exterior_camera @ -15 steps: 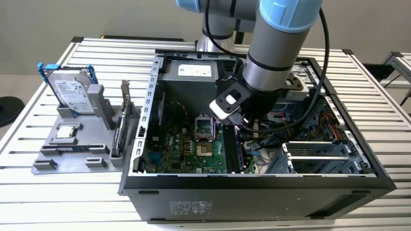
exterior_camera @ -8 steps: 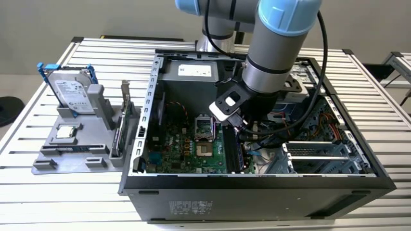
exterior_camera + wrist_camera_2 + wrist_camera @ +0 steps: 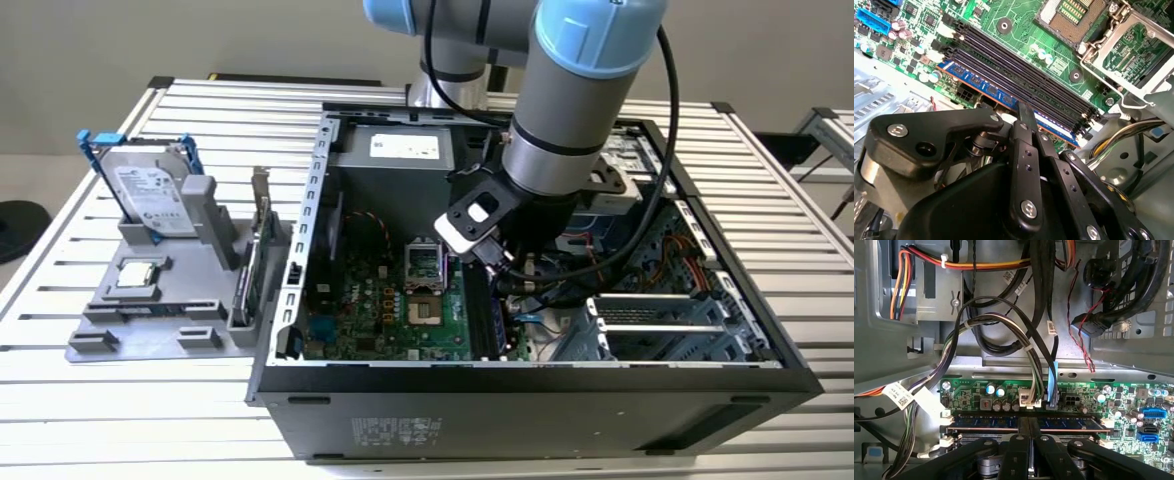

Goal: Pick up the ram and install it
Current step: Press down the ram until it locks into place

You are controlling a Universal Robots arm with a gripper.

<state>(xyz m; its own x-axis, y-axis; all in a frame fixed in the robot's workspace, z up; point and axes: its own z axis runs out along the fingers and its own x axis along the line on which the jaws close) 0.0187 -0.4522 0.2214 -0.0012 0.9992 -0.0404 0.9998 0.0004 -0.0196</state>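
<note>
The ram (image 3: 981, 85) is a long blue stick lying in the outermost memory slot of the green motherboard (image 3: 1019, 30); the first wrist view has the ram (image 3: 989, 422) running across just below the board's edge connectors. My gripper (image 3: 1025, 111) is down inside the open computer case (image 3: 307, 250), its two black fingers drawn together and shut. The fingertips (image 3: 1021, 426) sit on the ram's top edge near its middle, aligned along its length rather than clamped across it. In the exterior view the gripper (image 3: 518, 295) is low by the slots, partly hidden by the wrist.
Three empty black slots (image 3: 1019, 65) lie beside the ram, then the open CPU socket (image 3: 1074, 15). Cable bundles (image 3: 1019, 340) hang close by. A drive cage (image 3: 667, 320) stands at the exterior view's right. Outside the case, a grey holder (image 3: 160, 320) carries a hard drive (image 3: 147, 190) and a card (image 3: 260, 250).
</note>
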